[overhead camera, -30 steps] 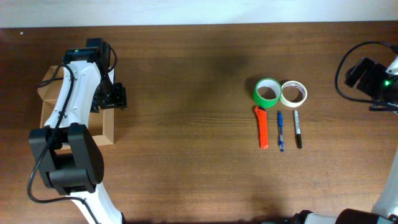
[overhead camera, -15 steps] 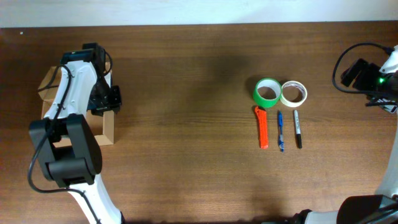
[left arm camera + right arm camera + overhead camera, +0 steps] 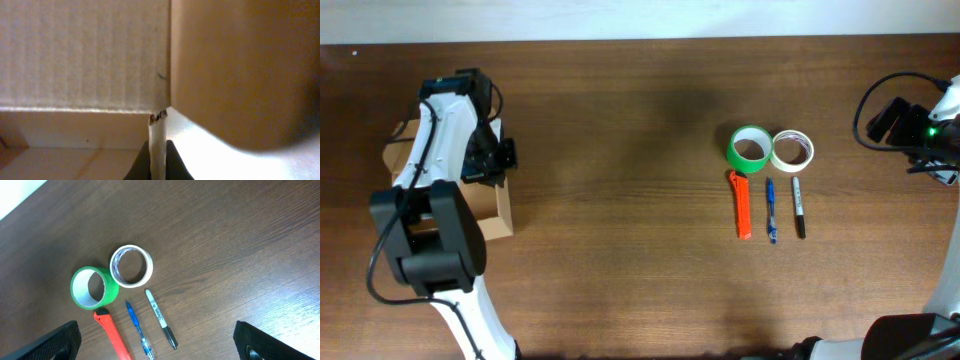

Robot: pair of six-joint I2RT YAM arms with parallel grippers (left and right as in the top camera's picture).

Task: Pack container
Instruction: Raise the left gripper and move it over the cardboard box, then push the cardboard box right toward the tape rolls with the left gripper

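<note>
Left wrist view: our left claw (image 3: pixel 158 161) pinches the box (image 3: pixel 85 55) wall, probably to drag it closer. The box sits at nine o'clock; our right claw (image 3: pixel 156 340) hangs wide open at three.

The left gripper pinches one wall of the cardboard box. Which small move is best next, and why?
Probably drag the container a little toward the middle of the table. The left gripper is shut on its thin wall, and it sits far left, while the green tape roll, white tape roll, orange cutter, blue pen and black marker lie far right.
</note>
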